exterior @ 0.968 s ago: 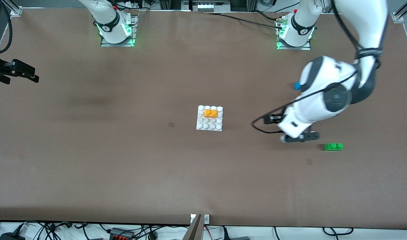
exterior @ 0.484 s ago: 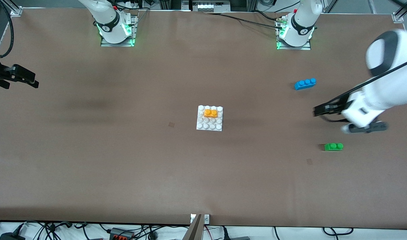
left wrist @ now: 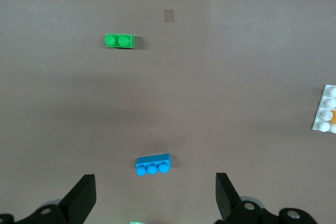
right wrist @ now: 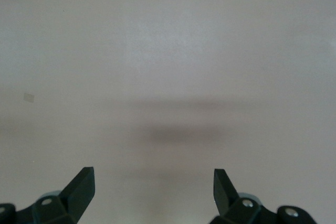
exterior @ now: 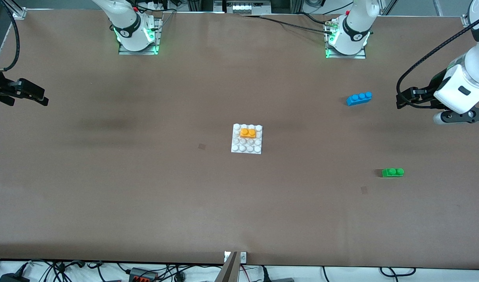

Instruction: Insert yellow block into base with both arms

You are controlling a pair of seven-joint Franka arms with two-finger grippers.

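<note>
- Currently the left gripper (left wrist: 152,195) hangs in the air over the table at the left arm's end, at the right edge of the front view; its two black fingers (left wrist: 84,195) are spread wide and hold nothing.
- The left arm (exterior: 465,84) comes in from the upper right corner of the front view, with a black cable looped beside its white wrist.
- The right gripper (right wrist: 152,190) is up over bare table at the right arm's end, at the left edge of the front view; its fingers (right wrist: 81,184) are likewise spread wide and empty.
- The black end of the right arm (exterior: 22,91) shows in the front view, at the middle left edge.
- No readable writing or label shows on the arms, the bricks or the table (exterior: 145,188).
- The yellow block (exterior: 247,133) sits on the base (exterior: 246,148), in the second stud row from the edge nearer the robots, both studs up.
- The base lies flat at the centre of the front view, well apart from both grippers.
- The blue brick (exterior: 359,98) lies in the right part of the front view, toward the left arm's end.
- The green brick (exterior: 392,172) lies lower right, nearer to the front camera than the blue brick and well apart from it.
</note>
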